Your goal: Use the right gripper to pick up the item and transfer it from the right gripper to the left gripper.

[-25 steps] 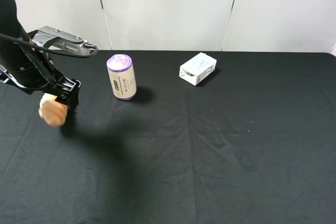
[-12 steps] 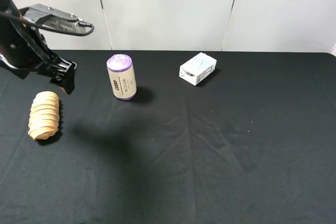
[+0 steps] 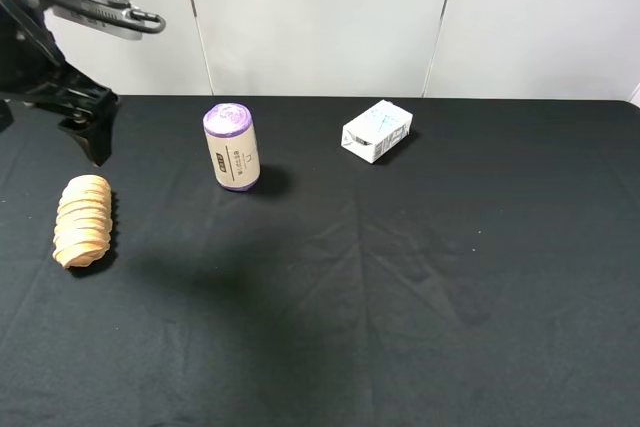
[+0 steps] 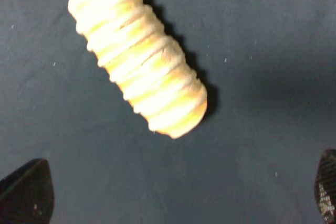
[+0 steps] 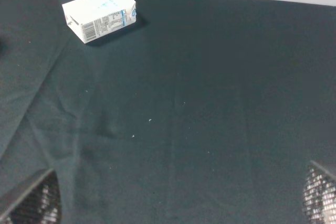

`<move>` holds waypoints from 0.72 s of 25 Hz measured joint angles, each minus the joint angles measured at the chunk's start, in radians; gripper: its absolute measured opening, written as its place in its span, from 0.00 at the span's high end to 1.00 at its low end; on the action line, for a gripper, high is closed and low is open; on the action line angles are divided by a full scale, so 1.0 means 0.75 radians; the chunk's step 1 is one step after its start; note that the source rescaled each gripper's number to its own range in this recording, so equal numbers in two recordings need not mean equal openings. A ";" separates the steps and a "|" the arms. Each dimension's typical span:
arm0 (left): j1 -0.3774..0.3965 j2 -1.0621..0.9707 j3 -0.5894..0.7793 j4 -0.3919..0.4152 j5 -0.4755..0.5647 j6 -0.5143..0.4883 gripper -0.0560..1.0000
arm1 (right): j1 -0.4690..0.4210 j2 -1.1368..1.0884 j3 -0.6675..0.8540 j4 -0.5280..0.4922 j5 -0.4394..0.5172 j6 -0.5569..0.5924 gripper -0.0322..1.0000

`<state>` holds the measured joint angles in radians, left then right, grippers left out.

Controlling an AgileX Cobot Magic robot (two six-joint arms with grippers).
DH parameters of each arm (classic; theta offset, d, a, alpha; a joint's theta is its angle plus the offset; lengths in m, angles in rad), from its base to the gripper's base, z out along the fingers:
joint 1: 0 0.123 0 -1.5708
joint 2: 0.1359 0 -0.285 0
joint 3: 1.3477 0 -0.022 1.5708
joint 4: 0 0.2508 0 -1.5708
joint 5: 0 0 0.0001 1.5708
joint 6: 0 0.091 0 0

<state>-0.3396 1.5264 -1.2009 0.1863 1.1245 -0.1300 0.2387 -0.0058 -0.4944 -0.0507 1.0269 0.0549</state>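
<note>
The item (image 3: 83,220), a tan-orange ridged loaf, lies on the black table near the left edge, free of both grippers. It also shows in the left wrist view (image 4: 139,53). My left gripper (image 3: 94,145) hangs above and behind the loaf, open and empty. In its wrist view (image 4: 176,190) the two fingertips stand far apart with the loaf beyond them. My right gripper (image 5: 176,200) is out of the exterior view. Its wrist view shows its fingertips wide apart over bare cloth, holding nothing.
A purple-capped beige roll (image 3: 231,147) stands upright at the back left of centre. A small white-blue carton (image 3: 377,130) lies at the back centre and also shows in the right wrist view (image 5: 100,20). A white wall (image 3: 320,17) borders the table's far edge.
The loaf left my left gripper and came to rest on the table. The left gripper has since risen and drawn back toward the far left.
</note>
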 joint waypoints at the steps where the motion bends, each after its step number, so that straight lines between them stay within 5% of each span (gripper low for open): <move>1: 0.000 -0.010 -0.013 0.000 0.023 0.000 0.00 | 0.000 0.000 0.000 0.000 0.000 0.000 0.00; 18: 0.000 -0.641 -0.028 0.000 0.055 0.000 0.01 | 0.000 0.000 0.000 0.000 0.000 0.000 0.00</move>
<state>-0.3396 1.0460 -1.2221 0.1863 1.1659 -0.1300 0.2387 -0.0058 -0.4944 -0.0507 1.0269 0.0549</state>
